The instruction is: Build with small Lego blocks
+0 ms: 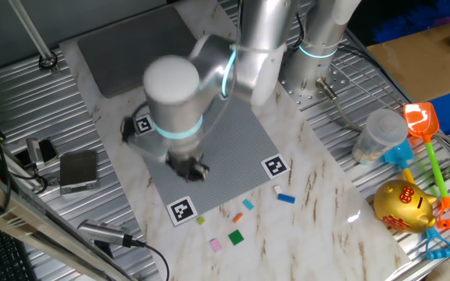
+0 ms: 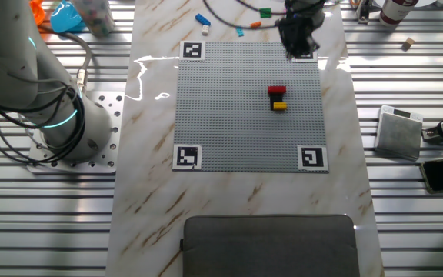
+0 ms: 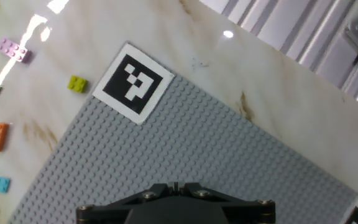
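Pincer (image 3: 174, 186) over plate (image 3: 216, 155) corner, heading for loose blocks (image 1: 235, 236) on table (image 1: 319, 226); grip state can't tell; red-yellow stack (image 2: 278, 98) stays mid-plate.

We found the studded plate (image 2: 244, 108) lying on the table (image 2: 148, 200), with a short stack of bricks (image 2: 278, 98) standing on it near its middle. Loose bricks (image 1: 235, 237) lay on the table just beyond one plate edge, near a corner marker (image 1: 180, 210).
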`<action>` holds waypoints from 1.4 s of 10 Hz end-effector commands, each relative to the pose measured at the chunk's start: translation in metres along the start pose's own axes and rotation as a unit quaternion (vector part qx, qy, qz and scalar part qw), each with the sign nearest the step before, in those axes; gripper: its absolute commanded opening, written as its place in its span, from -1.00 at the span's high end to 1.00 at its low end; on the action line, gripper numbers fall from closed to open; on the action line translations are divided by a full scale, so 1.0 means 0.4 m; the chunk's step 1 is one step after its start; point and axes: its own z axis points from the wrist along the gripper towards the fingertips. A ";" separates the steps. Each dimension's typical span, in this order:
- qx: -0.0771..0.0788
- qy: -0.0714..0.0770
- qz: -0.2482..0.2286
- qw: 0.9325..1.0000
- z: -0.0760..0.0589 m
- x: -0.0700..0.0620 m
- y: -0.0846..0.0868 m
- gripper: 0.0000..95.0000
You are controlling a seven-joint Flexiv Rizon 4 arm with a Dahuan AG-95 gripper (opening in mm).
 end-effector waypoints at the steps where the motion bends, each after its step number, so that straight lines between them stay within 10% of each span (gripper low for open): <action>1: -0.009 -0.010 0.005 1.000 0.022 -0.074 0.071 1.00; 6: -0.011 -0.011 0.025 1.000 0.033 -0.134 0.168 1.00; 14: -0.005 -0.017 -0.001 1.000 0.033 -0.138 0.179 1.00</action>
